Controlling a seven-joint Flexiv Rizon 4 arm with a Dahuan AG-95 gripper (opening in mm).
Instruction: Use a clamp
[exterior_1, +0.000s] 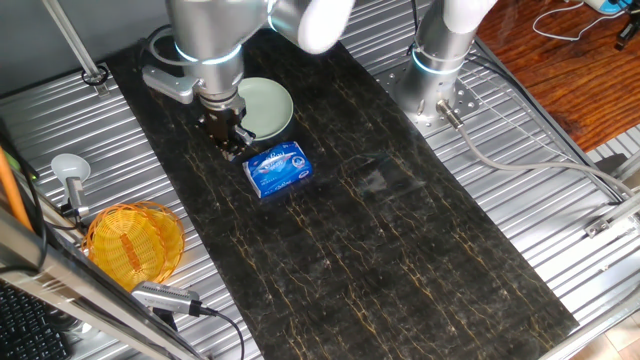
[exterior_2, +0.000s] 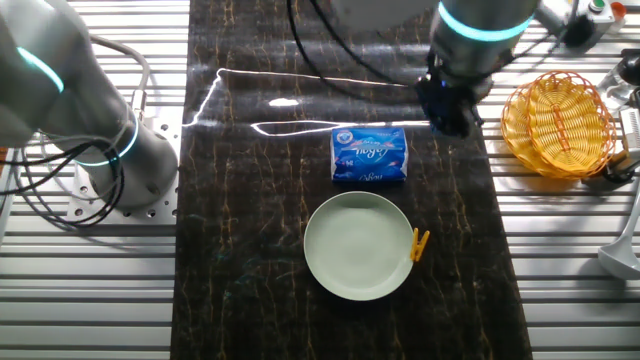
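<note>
The clamp (exterior_2: 418, 243), a tiny yellow-orange clip, lies on the dark mat touching the right rim of a pale green plate (exterior_2: 358, 245). In one fixed view the plate (exterior_1: 268, 108) shows but the clamp is hidden behind the arm. A blue packet (exterior_2: 369, 155) lies just beyond the plate; it also shows in one fixed view (exterior_1: 279, 168). My gripper (exterior_2: 452, 115) hangs low over the mat beside the packet's right end, apart from the clamp. In one fixed view the gripper (exterior_1: 232, 142) stands left of plate and packet. It holds nothing that I can see; its dark jaws are unclear.
An orange wicker basket (exterior_2: 562, 120) sits off the mat on the metal table; it also shows in one fixed view (exterior_1: 133, 243). A second arm's base (exterior_1: 437, 70) stands at the mat's far side. A white scoop (exterior_1: 70, 168) and cables lie near the basket.
</note>
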